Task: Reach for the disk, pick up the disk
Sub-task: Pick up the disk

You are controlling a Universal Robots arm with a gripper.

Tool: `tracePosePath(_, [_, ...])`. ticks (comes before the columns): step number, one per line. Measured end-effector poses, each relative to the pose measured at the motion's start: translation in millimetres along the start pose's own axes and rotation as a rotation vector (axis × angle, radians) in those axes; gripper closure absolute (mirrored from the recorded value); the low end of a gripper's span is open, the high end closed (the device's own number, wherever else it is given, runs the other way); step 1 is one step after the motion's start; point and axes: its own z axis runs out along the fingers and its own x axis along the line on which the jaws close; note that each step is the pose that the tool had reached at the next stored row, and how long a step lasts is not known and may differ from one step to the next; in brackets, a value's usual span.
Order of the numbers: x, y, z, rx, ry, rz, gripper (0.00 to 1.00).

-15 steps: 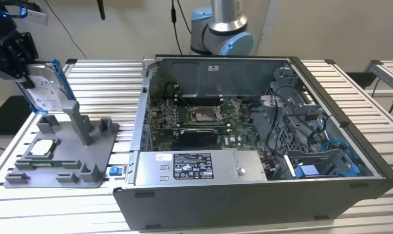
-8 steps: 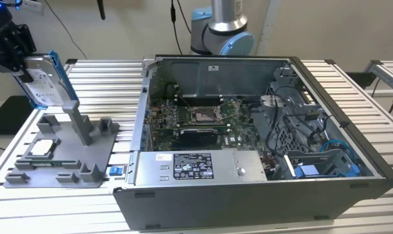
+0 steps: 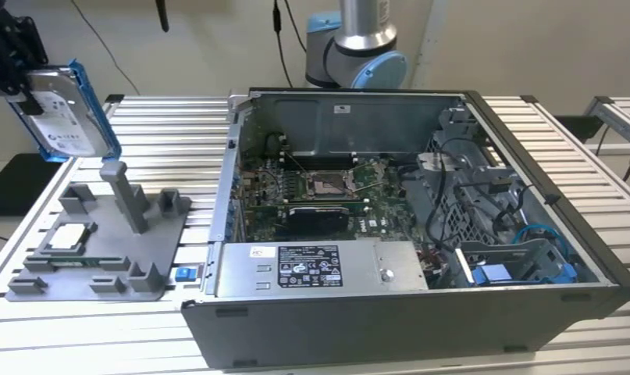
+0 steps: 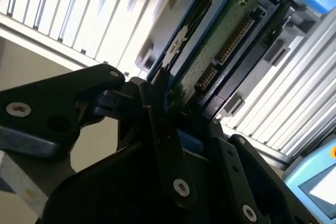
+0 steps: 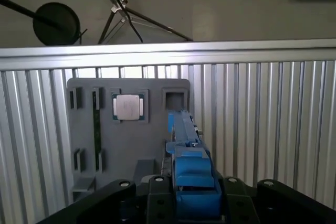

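The disk (image 3: pixel 67 117), silver-grey with a white label and a blue frame along its edges, hangs upright in the air at the exterior view's upper left, above the grey fixture (image 3: pixel 106 242). My black gripper (image 3: pixel 25 92) is shut on its upper end. In the second wrist view the disk (image 4: pixel 210 51) shows its green circuit board side, clamped between the fingers (image 4: pixel 164 109). Seen edge-on in the first wrist view, the disk's blue frame (image 5: pixel 189 156) rises out of the gripper (image 5: pixel 191 195) over the fixture (image 5: pixel 131 140).
A small square silver chip (image 3: pixel 70 234) lies in a pocket of the fixture, with upright posts (image 3: pixel 122 191) beside it. An open computer case (image 3: pixel 398 234) fills the slatted table's (image 3: pixel 169 125) middle and holds a blue caddy (image 3: pixel 513 269). The arm's base (image 3: pixel 357 47) stands behind it.
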Motion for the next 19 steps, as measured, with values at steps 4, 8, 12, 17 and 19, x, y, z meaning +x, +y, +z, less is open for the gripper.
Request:
tracePosePath(4, [-0.6,-0.8,-10.2,0.0001,-0.0001,0.0,1.0])
tracePosePath(8, [-0.9,-1.3,-16.0,0.0001,-0.0013,0.0,1.0])
tracePosePath(12, [-0.9,-1.3,-16.1,-0.0002,-0.0031,0.0,1.0])
tracePosePath(17, [-1.1,-1.5,-19.5,-0.0001,-0.0038,0.0,1.0])
tracePosePath(19, [-1.3,-1.9,-23.8,-0.0002,-0.0037,0.0,1.0])
